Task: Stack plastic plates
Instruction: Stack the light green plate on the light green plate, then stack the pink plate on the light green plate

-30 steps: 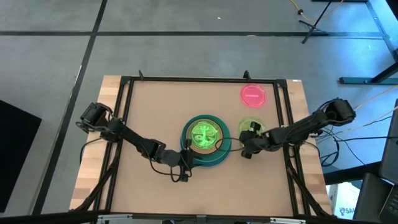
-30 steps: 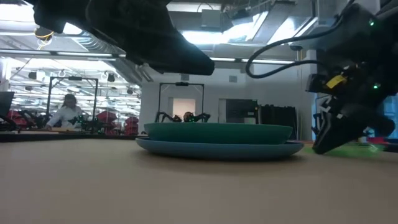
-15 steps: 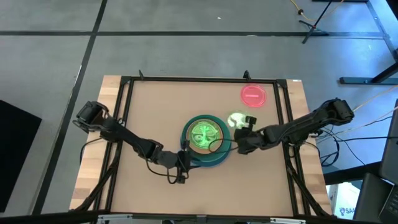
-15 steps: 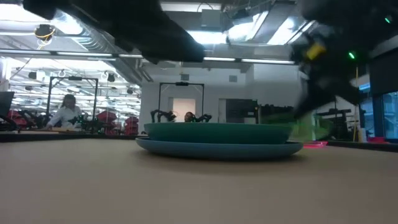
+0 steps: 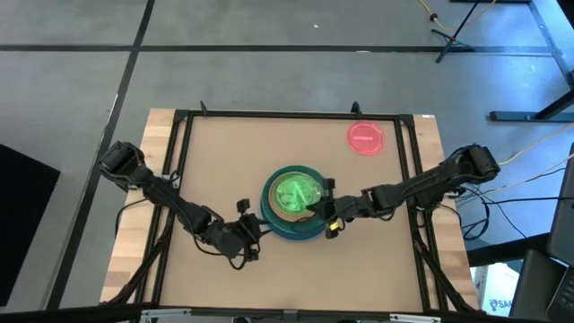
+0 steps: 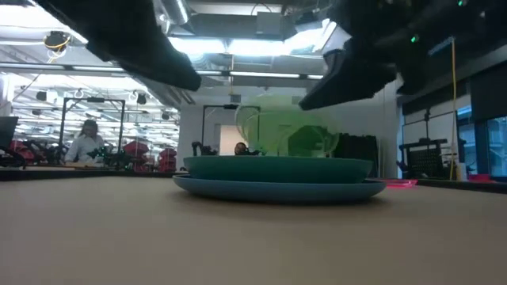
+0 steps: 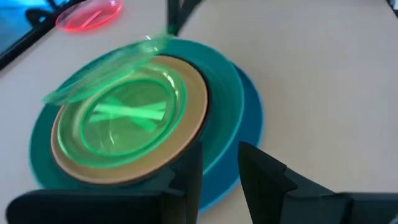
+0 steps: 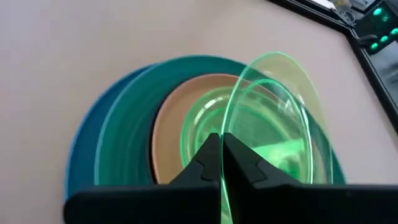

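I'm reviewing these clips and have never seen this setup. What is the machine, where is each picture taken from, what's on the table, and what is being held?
It is a robot with two dark arms, each ending in a two-finger gripper, working at a table. One picture looks straight down from above, one looks level across the tabletop, and two come from cameras on the wrists.

On the table sits a stack of plastic plates: a blue plate at the bottom, a teal plate on it, then a peach plate, then a small green plate. A pink-red plate lies apart near the far right corner.

The right gripper is shut on the rim of a second green plate, holding it tilted above the stack. The left gripper holds nothing; it is beside the stack, fingers open.
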### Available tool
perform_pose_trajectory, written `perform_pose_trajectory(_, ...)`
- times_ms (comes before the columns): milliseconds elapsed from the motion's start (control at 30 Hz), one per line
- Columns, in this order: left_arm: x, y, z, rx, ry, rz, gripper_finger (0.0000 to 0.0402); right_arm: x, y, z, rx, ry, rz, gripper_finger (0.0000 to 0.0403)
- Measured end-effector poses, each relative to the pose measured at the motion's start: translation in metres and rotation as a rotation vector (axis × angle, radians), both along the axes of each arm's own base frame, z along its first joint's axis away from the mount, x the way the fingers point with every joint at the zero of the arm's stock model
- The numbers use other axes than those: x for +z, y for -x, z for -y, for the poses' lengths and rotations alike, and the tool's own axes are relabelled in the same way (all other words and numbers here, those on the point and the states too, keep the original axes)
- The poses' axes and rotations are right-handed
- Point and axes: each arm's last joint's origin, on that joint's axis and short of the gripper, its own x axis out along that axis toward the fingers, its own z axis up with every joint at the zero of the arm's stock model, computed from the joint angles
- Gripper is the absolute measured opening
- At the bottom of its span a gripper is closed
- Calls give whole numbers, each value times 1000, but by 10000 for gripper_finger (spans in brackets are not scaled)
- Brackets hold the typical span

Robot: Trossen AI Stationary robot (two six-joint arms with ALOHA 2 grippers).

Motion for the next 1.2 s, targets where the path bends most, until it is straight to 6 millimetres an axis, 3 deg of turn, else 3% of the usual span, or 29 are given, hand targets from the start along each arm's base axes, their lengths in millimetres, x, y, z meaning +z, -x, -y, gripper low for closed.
perform_pose_trajectory(300, -1, 8, 9, 39, 13, 20, 96, -38, -21, -7, 4, -3, -3, 7)
perform_pose_trajectory(433, -1, 7, 8, 42, 12, 20, 96, -43, -22, -7, -11, -23, -10, 39)
perform_pose_trajectory(533, -1, 7, 7, 45, 13, 20, 96, -38, -20, -7, -11, -30, -19, 85)
perform_pose_trajectory(700, -1, 7, 7, 45, 14, 20, 96, -4, -2, -1, -12, -49, -13, 152)
perform_pose_trajectory(833, -1, 7, 7, 44, 14, 20, 96, 23, 21, 24, -118, -11, -23, 178)
perform_pose_trajectory(933, -1, 6, 6, 47, 14, 20, 96, 28, 41, 55, -266, 25, -22, 183)
perform_pose_trajectory(1200, -1, 6, 6, 46, 13, 23, 96, -9, 94, 146, -697, -6, -73, 184)
